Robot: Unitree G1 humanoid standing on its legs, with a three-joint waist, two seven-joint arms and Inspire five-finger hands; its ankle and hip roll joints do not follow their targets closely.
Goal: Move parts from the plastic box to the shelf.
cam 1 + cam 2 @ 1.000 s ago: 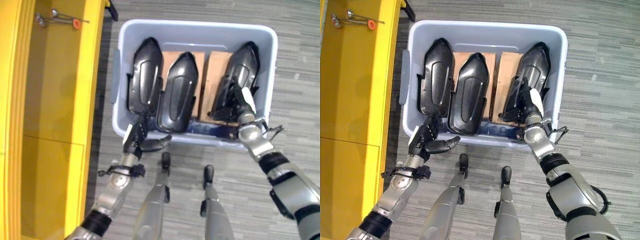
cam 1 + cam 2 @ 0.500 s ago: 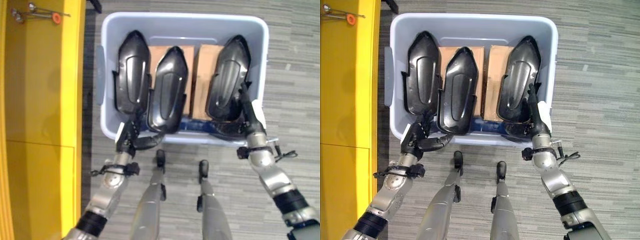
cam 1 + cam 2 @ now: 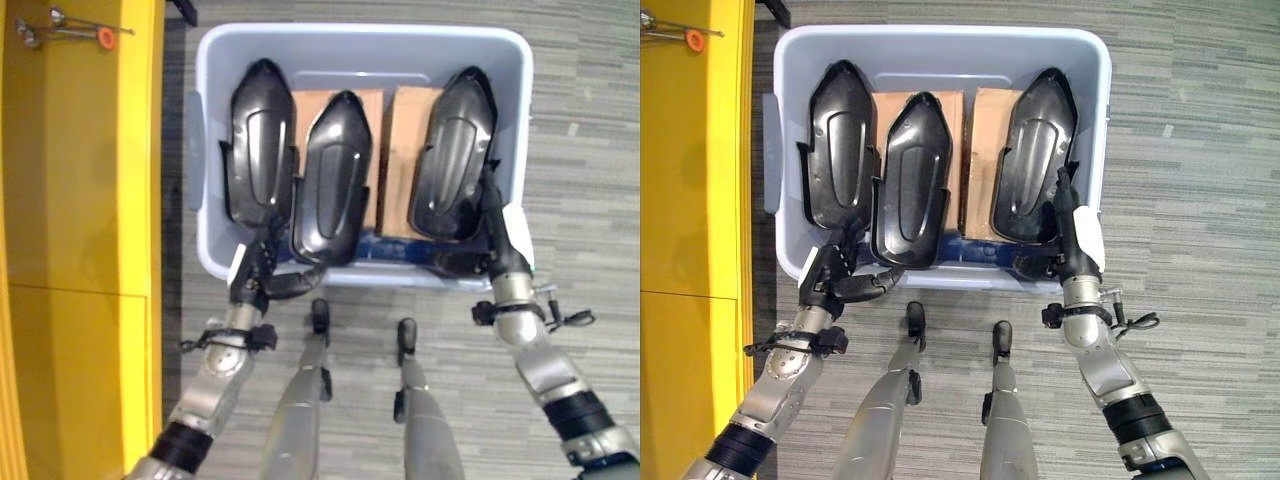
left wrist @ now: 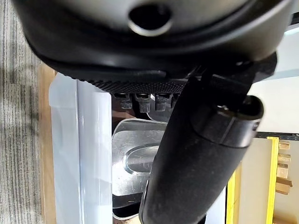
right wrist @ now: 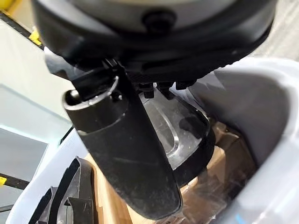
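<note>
left hand [image 3: 835,277] at left part's [image 3: 837,150] end; right hand [image 3: 1072,245] beside right part [image 3: 1032,160]

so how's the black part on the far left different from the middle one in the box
The left part reaches further toward the box's far wall; the middle part sits nearer the robot. The middle part's edge overlaps the left part's. The left hand is at the left part's near end, beside the middle part's. Both are glossy black, pointed shells lying lengthwise.
</note>
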